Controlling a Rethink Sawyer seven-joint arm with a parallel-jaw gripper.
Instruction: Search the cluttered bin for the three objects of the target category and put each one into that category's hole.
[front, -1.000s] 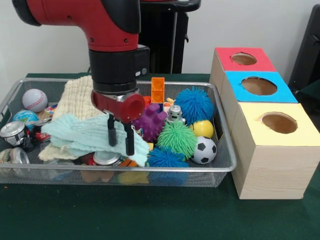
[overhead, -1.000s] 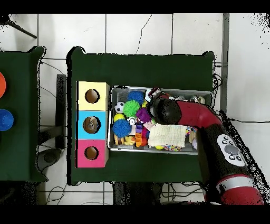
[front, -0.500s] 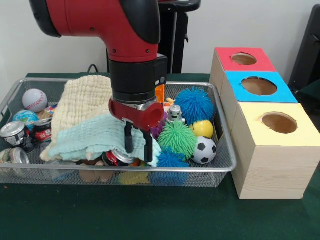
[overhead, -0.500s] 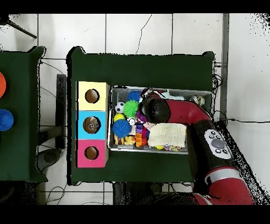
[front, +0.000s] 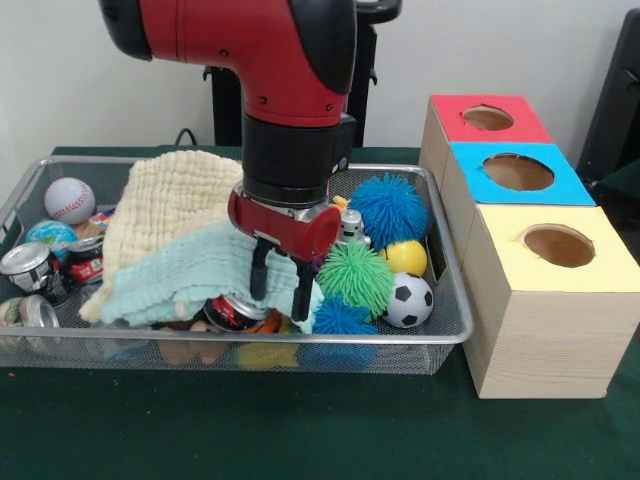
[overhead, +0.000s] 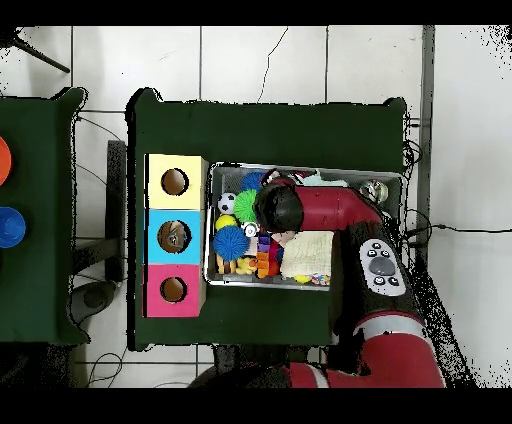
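While hanging over the bin (front: 452, 335), arm (front: 290, 60) fills top of front view; in overhead view covers much of bin (overhead: 390, 175), comes in from robot-side table edge. Green table (front: 300, 430) under everything. Bin sits mid-table, long side toward camera in front view. Just beside bin toward one short table edge: wooden box (front: 540, 300) with three holes, tops red (front: 488, 118), blue (front: 518, 172), yellow (front: 560, 246); overhead view shows same row (overhead: 175, 237) touching bin's end.

Cream cloth (front: 165, 205) and mint cloth (front: 190, 270) heaped in bin; front view shows both stacked, overhead view cream patch (overhead: 310, 257) and a bit of mint.

Gripper (front: 278, 283) down among clutter, two black fingers (front: 259, 272) parted, nothing between them, tips at mint cloth edge next to red can (front: 232, 312). Hidden in overhead view under wrist.

Spiky balls: blue (front: 388, 208), green (front: 355, 275), smaller blue (front: 340, 318). Soccer ball (front: 409, 300) near bin corner closest to yellow hole, yellow ball (front: 405, 257) behind it. Baseball (front: 68, 200), globe ball (front: 50, 238) (visible in front view only), silver cans (front: 28, 268) at opposite end. Small robot toy (front: 349, 227) just beside wrist. Overhead view alone shows coloured blocks (overhead: 262, 255) along bin's robot-side wall.
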